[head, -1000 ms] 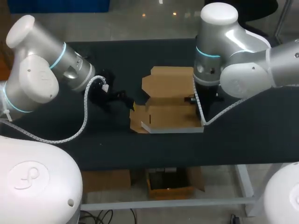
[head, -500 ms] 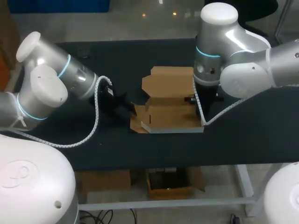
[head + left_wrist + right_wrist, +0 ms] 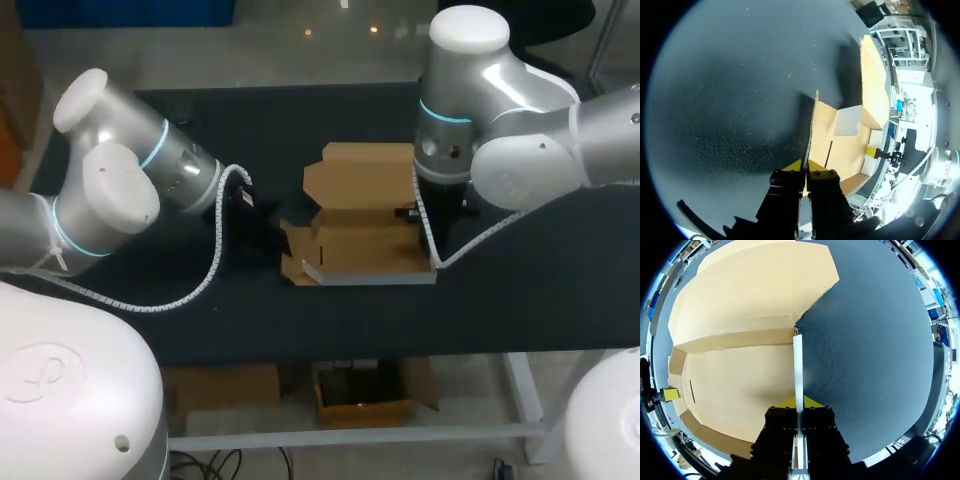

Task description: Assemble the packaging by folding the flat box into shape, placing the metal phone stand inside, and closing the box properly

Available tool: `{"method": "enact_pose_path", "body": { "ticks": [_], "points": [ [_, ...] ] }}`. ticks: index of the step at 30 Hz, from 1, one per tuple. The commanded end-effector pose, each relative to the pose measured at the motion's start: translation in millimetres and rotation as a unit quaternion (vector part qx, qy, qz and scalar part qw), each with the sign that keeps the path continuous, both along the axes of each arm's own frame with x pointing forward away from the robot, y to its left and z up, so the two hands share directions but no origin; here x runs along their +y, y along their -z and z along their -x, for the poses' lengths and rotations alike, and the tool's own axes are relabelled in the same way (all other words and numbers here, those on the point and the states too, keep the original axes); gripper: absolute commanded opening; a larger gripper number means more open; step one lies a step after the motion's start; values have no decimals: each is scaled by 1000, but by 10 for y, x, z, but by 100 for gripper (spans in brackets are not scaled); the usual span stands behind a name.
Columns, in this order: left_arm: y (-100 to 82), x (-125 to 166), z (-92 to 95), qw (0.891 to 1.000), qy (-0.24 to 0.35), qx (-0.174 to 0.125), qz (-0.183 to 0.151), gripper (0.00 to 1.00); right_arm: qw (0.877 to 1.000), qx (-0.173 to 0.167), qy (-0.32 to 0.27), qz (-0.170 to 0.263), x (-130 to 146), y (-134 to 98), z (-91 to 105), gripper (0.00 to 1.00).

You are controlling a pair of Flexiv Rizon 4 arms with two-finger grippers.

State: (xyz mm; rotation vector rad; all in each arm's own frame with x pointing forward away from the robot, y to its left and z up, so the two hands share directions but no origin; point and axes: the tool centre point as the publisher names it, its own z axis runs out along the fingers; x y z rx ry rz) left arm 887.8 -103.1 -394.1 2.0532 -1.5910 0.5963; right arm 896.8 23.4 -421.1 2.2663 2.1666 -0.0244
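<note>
While the box (image 3: 365, 250) is lying open on the table (image 3: 250, 120), you are seeing left gripper (image 3: 805, 167) clamping its flap (image 3: 811, 125), right gripper (image 3: 798, 402) clamping its wall (image 3: 798, 365).

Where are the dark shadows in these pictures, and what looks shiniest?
Left wrist view: the flap pinched in the left claw throws a dark shadow on the table beside it. Right wrist view: the box is lit evenly, hardly shadowed. Head view: the right arm's white cap gleams bright.
</note>
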Motion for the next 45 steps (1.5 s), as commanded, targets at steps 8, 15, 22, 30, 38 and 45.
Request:
{"method": "enact_pose_path", "body": {
  "ticks": [8,15,22,30,38,45],
  "points": [
    [-224,-152,-15,996,4,-4,-94,0,1000,1,1,2,7,2,-6,0],
    [-312,-283,-49,985,1,-18,-172,0,1000,1,1,2,7,2,-6,0],
    [-333,-420,-56,973,0,-31,-230,0,1000,1,1,2,7,2,-6,0],
    [-366,-461,-63,970,6,-39,-240,26,1000,1,1,2,7,2,-6,0],
    [-433,-293,-77,978,17,-46,-204,46,1000,1,1,2,7,2,-6,0],
    [-460,-19,-92,987,52,-55,-144,46,1000,1,1,2,7,2,-6,0]
  ]
}}
